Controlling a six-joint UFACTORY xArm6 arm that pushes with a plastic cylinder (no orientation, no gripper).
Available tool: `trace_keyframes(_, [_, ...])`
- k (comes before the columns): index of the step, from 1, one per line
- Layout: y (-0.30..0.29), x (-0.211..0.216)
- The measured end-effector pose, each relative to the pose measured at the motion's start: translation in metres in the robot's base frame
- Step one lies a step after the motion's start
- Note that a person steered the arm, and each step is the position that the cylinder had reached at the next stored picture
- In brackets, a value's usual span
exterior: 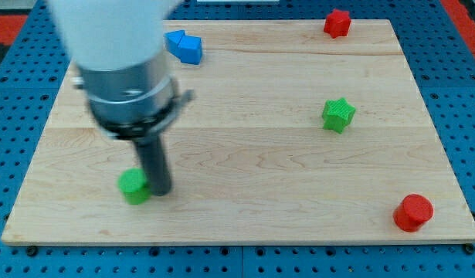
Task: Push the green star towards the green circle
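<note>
Green star (338,114) lies flat at the view's right; green circle (133,186) sits lower left, well apart.

Single view, high and angled down over the wooden board (245,154), facing its far edge at the view's top. Close enough that the board fills most of it; blue pegboard (465,93) rims the board. Arm housing (113,46) blurs near-left.

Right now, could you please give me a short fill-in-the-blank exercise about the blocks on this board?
My tip touches the green ____ block near the view's bottom left.
The green star block lies toward the view's ____ side.
The blue block sits near the wooden board's ____ edge.
The number of red blocks is ____.

Missing words: circle; right; top; two
</note>
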State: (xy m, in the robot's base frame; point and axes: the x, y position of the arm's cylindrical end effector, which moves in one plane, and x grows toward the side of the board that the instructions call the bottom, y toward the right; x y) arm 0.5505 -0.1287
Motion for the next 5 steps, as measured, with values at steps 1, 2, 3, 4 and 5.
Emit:
trace_keyframes(1, [0.062, -0.024])
trace_keyframes(2, [0.167, -0.025])
trace_keyframes(3, [0.269, -0.049])
trace_keyframes(4, [0.337, -0.094])
trace_keyframes(5, [0.313, -0.125])
